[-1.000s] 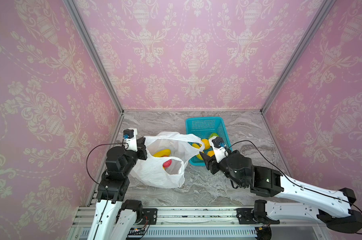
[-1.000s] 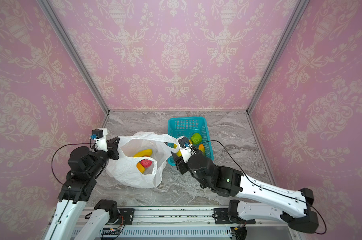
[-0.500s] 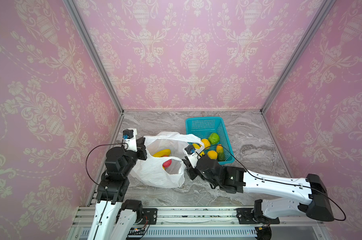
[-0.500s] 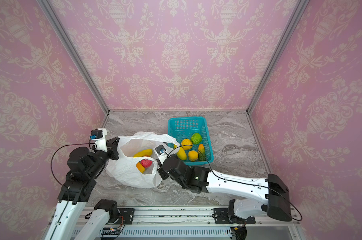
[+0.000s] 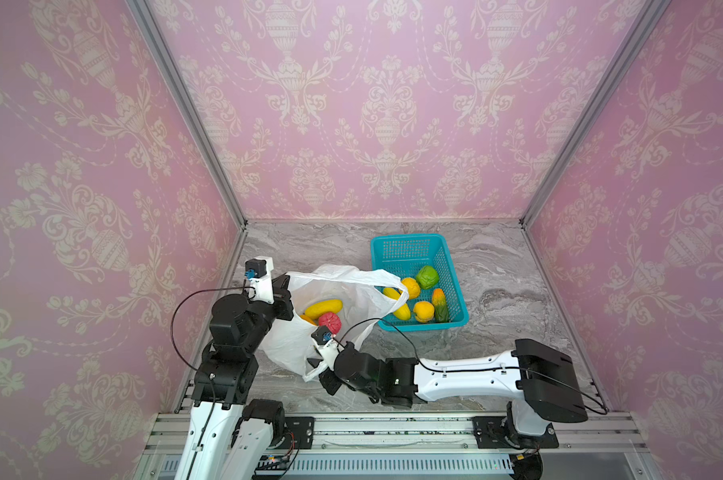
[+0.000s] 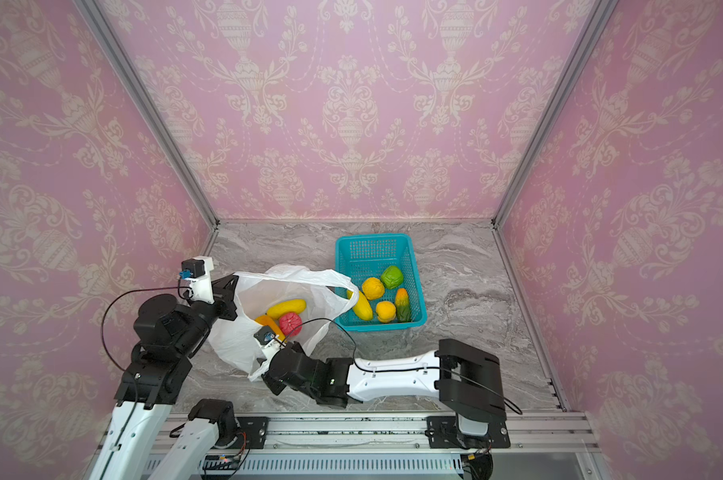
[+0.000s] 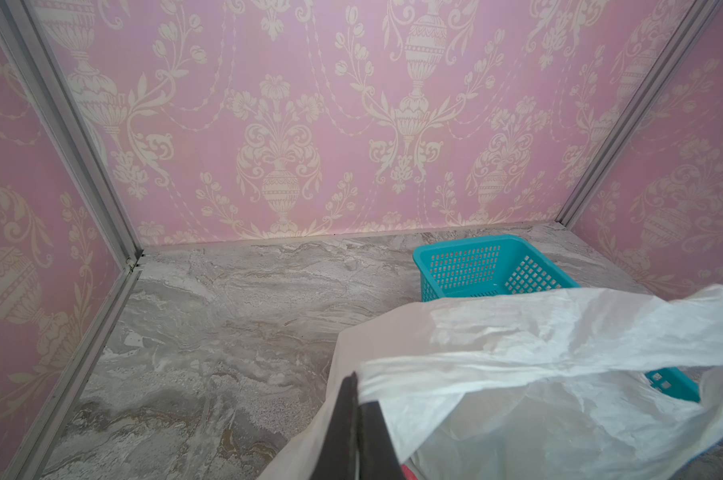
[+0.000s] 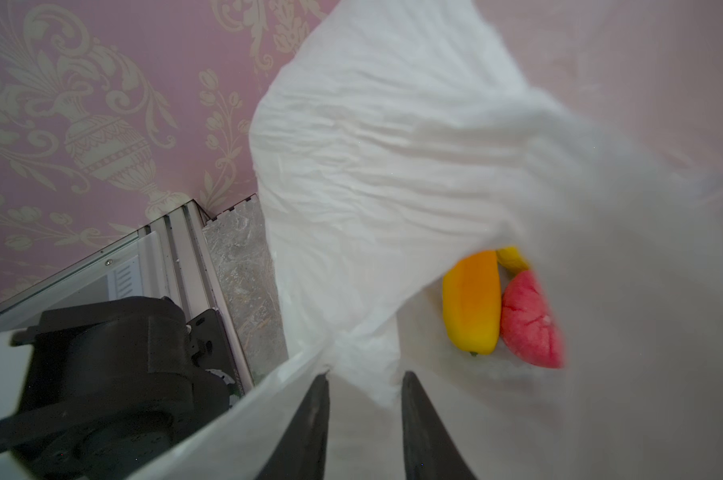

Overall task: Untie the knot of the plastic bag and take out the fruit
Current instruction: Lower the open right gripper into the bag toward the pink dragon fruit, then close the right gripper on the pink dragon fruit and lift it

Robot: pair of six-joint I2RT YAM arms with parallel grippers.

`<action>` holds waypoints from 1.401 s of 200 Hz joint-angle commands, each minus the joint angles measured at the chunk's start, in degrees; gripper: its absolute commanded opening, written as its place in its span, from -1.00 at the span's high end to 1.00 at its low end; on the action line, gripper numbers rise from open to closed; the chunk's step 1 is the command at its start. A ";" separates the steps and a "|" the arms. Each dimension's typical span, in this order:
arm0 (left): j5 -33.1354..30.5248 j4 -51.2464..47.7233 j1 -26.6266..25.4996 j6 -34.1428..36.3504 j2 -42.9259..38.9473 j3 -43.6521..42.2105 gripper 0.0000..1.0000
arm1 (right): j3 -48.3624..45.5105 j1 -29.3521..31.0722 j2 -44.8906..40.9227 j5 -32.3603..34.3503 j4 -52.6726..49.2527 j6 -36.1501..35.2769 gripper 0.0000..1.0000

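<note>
BAG OPEN, FRUIT PART OUT: We find the plastic bag [image 5: 291, 347] slumped on the marble worktop [image 5: 497, 291], just beside the teal basket [image 5: 413, 237], with one loop of its rim lapping the basket's near corner. No knot shows and the mouth gapes.

The left gripper [image 7: 361, 390] has its fingers closed on the bag's rim, holding that side up. The right gripper [image 8: 366, 374] has its fingers [image 8: 309, 424] parted either side of a bunched fold at the bag's near edge, not visibly clamped on it.

We judge the film thin, limp, slippery and almost weightless. A gathered rim or handle is the place to take hold.

The fruit looks light and smooth. The round pieces are apt to roll, and the oblong ones suit a grip across the middle.

We count eight pieces:
- **In the bag (three):** a yellow oblong [image 5: 323, 308], an orange oblong [image 6: 270, 324] and a red-pink round [image 5: 329, 322].
- **In the basket (five):** a yellow oblong piece [image 5: 397, 305], two yellow-orange rounds [image 5: 410, 287], a green round [image 5: 427, 277] and an orange-green oblong [image 5: 439, 305].
</note>
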 commanded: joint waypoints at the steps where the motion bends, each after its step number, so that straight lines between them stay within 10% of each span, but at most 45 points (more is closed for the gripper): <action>1: -1.16 1.02 0.32 -0.83 -0.69 0.45 1.00 | 3.98 2.20 4.51 3.21 4.54 0.55 0.36; 108: -0.39 1.28 0.32 -0.91 -1.15 0.27 1.00 | 8.67 -7.54 6.03 11.59 -10.40 -2.47 0.04; 184: 0.27 1.45 0.32 -1.17 -0.86 0.35 1.00 | 27.97 -12.59 24.50 9.67 -23.69 -2.35 -0.86; 235: 0.22 1.53 0.32 -1.16 -1.00 0.35 1.00 | 36.31 -15.84 32.85 6.17 -29.62 -0.23 -0.88; 280: 0.03 1.45 0.32 -1.10 -1.04 0.36 1.00 | 32.98 -16.21 29.63 3.79 -26.84 -0.98 -0.47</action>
